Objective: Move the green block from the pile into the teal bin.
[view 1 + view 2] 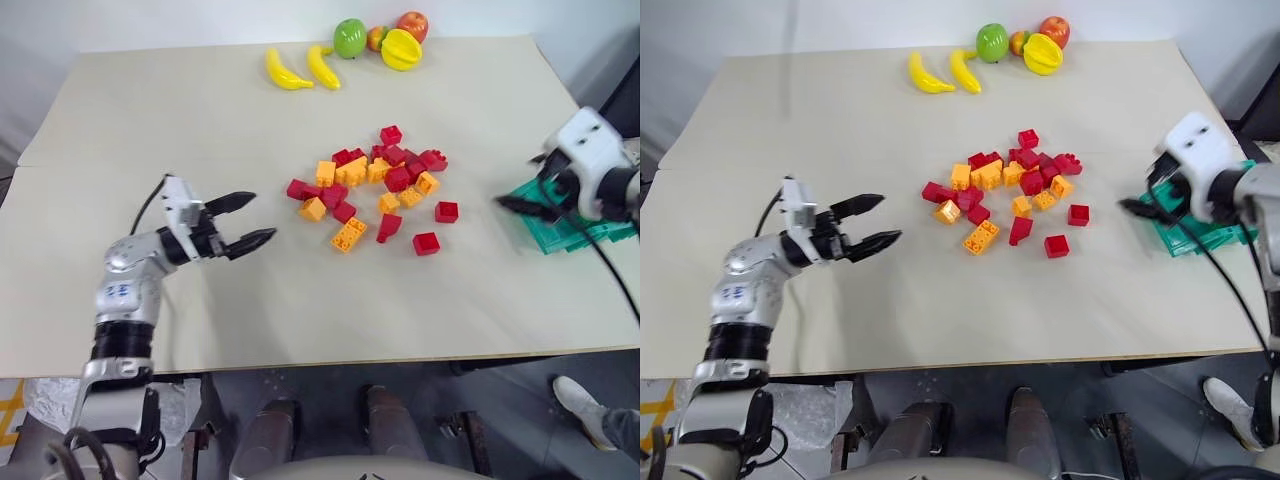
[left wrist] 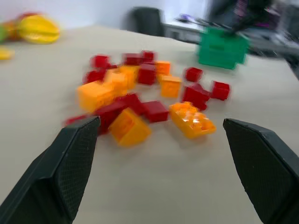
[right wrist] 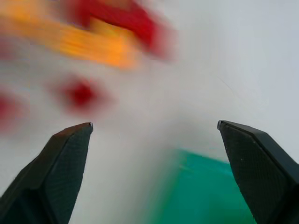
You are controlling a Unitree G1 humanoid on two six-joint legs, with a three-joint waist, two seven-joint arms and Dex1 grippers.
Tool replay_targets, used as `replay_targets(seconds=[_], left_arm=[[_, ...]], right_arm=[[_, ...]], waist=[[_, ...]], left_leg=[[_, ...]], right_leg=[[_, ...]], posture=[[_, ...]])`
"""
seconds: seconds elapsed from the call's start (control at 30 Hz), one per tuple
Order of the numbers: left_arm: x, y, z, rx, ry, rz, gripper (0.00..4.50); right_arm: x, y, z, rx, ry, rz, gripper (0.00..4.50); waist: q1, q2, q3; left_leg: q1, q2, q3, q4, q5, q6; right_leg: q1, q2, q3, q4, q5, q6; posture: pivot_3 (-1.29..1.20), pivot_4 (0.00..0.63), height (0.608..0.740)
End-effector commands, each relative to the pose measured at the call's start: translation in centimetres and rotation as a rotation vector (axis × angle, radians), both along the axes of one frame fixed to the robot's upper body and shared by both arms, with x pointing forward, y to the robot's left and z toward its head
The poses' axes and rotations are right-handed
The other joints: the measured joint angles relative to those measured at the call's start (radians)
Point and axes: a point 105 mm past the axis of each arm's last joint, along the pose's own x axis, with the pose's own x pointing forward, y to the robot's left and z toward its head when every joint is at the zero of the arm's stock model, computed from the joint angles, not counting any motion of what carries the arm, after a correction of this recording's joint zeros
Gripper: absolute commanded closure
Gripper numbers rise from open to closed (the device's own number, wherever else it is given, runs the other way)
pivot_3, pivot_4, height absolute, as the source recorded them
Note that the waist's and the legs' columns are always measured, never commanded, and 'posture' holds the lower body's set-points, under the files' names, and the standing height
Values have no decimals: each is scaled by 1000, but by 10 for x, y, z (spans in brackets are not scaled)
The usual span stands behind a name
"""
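Where bricks cluster, the pile (image 1: 372, 187) is red and orange.

A robot test lab or office, judging by the plain beige desk (image 1: 200, 120) laid out with toy fruit (image 1: 349, 38) and bricks (image 1: 375, 180), an office chair (image 2: 148, 21) and cluttered workstations behind.

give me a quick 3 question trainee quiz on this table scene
1. True or false: the right gripper holds a brick.
2. Which colour is missing from the pile: A red, B orange, C green?
3. What lies at the table's far edge?

Key:
1. False; its fingers are open and empty, beside the teal bin.
2. C.
3. Toy fruit: two bananas, a green apple, a yellow fruit and more.
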Motion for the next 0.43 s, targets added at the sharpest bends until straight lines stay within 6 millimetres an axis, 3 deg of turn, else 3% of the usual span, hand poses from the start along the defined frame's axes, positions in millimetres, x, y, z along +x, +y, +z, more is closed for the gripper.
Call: replay_targets(seconds=[0.03,0.27,0.43], left_arm=[[-13,19,16,27,-75,33,0],[-31,50,10,84,-58,84,0],[-42,62,12,81,-62,114,0]], right_arm=[[-13,16,4,76,-60,188,22],[-22,15,-31,112,-32,322,22],[-23,23,-32,171,-65,341,22]], waist=[[4,0,0],[3,0,0],[-3,1,0]], left_leg=[[0,-1,0,0,0,0],[3,-3,-2,3,-1,3],[4,-2,0,2,-2,2]], right_leg=[[1,-1,0,0,0,0],[7,-3,-1,-4,1,1],[6,-2,0,-3,0,1]], posture=[[0,150,740],[0,150,740],[0,150,740]])
